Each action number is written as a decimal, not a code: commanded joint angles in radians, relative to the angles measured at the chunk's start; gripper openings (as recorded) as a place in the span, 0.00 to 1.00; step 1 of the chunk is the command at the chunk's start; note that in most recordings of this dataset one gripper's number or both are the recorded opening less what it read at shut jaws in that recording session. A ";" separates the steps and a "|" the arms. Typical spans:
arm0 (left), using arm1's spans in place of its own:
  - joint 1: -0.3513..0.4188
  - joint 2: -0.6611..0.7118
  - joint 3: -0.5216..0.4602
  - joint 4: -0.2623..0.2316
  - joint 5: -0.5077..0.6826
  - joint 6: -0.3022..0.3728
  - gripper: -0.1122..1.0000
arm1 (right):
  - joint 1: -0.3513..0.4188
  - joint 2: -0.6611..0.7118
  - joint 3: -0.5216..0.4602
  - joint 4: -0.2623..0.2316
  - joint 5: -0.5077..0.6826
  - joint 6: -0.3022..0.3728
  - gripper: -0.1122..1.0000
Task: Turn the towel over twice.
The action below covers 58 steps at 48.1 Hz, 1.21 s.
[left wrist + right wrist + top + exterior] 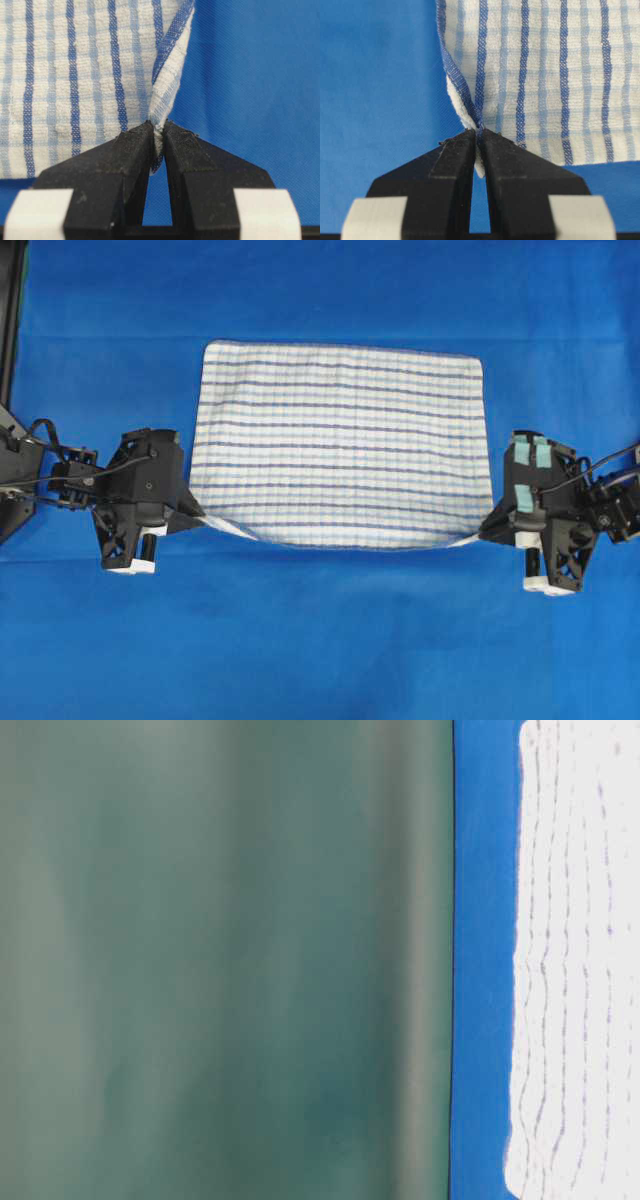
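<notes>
— Blue cloth covers the bench (320, 640); where's the large white woven towel with dark-blue and light-blue stripes (340, 440)?
— Mid-bench, its 6 o'clock edge lifted and sagging.
— Hands?
— Left hand (159, 131) pinches the 7 o'clock corner, right hand (479, 132) the 5 o'clock corner, both clenched on cloth.

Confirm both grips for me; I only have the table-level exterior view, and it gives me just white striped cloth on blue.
Observer: The left gripper is shut on the towel, pinching one near corner.
Operator: Report the right side.
Observer: The right gripper is shut on the opposite near corner, with hem showing between the fingertips.
Operator: Describe how the cloth lies.
Observer: Overhead, the near edge hangs between the grippers in a shallow curve, while the far edge lies on the blue table.
</notes>
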 commanded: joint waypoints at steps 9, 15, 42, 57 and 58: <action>-0.023 0.002 -0.020 -0.002 0.009 0.000 0.17 | 0.014 0.054 -0.009 0.002 -0.028 0.023 0.17; -0.023 0.002 -0.021 -0.002 0.025 0.000 0.17 | 0.014 0.067 -0.009 0.003 -0.026 0.026 0.17; -0.040 -0.021 -0.046 -0.002 0.055 0.011 0.82 | 0.012 0.054 -0.029 -0.003 0.014 0.025 0.68; 0.002 -0.164 -0.081 0.000 0.126 0.018 0.81 | 0.000 -0.048 -0.067 -0.074 0.106 0.017 0.64; 0.008 -0.176 -0.083 0.000 0.130 0.018 0.81 | -0.003 -0.058 -0.071 -0.080 0.110 0.017 0.64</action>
